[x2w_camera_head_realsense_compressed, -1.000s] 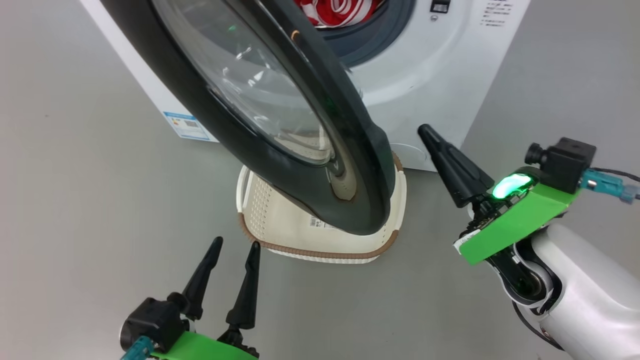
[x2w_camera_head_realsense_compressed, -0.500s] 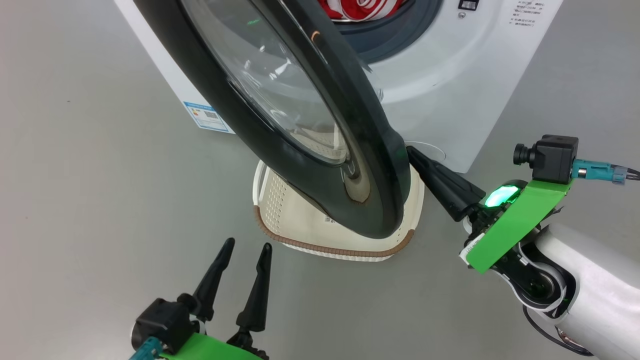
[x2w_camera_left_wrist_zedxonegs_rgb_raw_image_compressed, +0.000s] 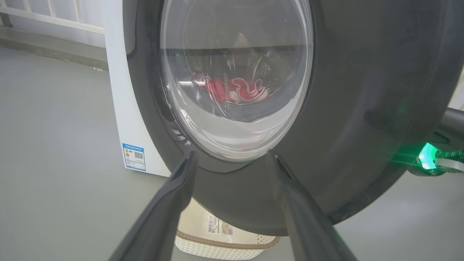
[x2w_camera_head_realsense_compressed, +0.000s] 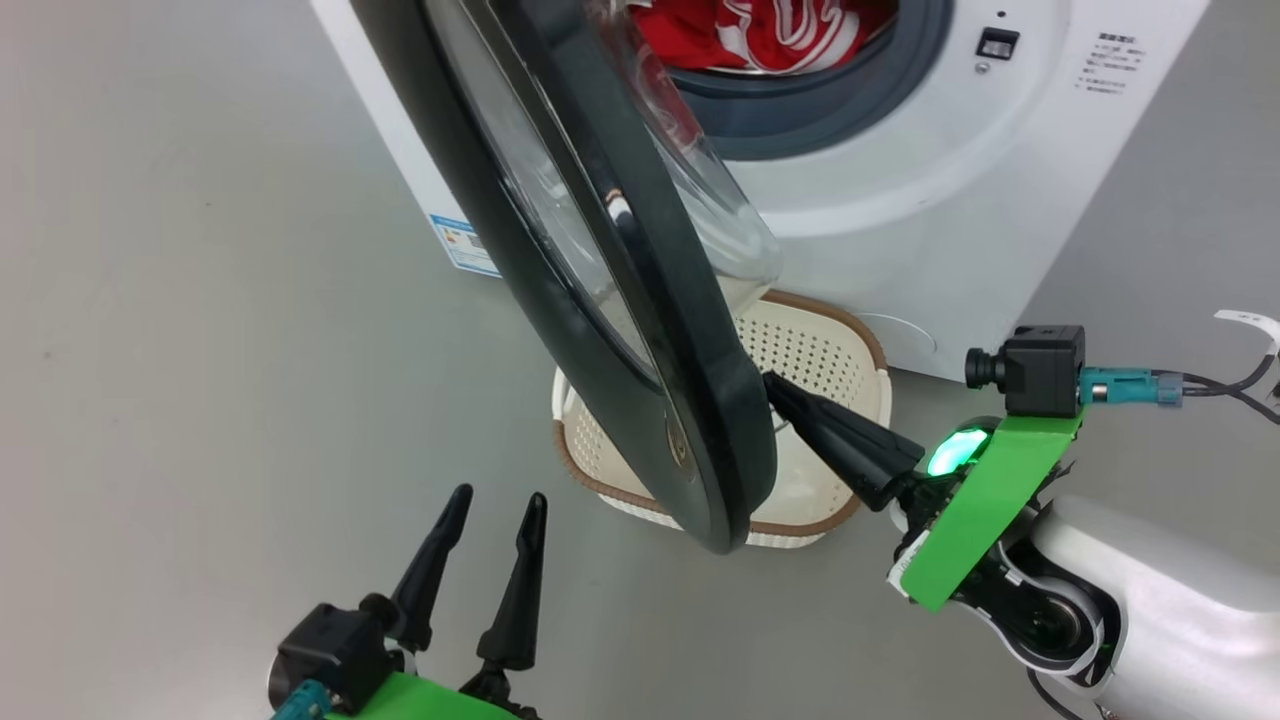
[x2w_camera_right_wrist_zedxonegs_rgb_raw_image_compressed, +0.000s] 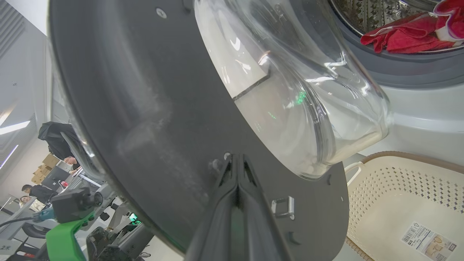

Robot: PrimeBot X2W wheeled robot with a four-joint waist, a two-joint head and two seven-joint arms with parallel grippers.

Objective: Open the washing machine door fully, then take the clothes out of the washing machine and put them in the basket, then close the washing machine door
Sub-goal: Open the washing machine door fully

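Large round washing machine door (x2w_camera_head_realsense_compressed: 650, 300), glossy black rim, bulging clear glass bowl. It stands swung about halfway out from the big white front-loading washing machine (x2w_camera_head_realsense_compressed: 950, 230), nearly edge-on from the head view, its free edge low and nearest the robot.

Right hand (x2w_camera_head_realsense_compressed: 772, 383): fingers pressed together, nothing between them, tips set against the door's inner face near the lower free edge. In its own wrist view the right hand (x2w_camera_right_wrist_zedxonegs_rgb_raw_image_compressed: 235, 157) meets the dark panel just beside a small metal latch loop (x2w_camera_right_wrist_zedxonegs_rgb_raw_image_compressed: 282, 207). The door lies to that hand's left, so I judge any further opening is a push leftward and away from the drum, and this arm is the one placed for it.

Left hand (x2w_camera_head_realsense_compressed: 500, 495): fingers spread apart, empty, on the door's outer side and clear of it.

Bright red clothes with white trim (x2w_camera_head_realsense_compressed: 770, 35) lie in the drum mouth, cut off by the top edge.

Small cream perforated basket with a brown rim (x2w_camera_head_realsense_compressed: 810, 345) sits on the grey floor (x2w_camera_head_realsense_compressed: 200, 350) below the door, close to the machine's front and partly hidden by the rim.

Hinge not visible, so I cannot tell how much swing is left.
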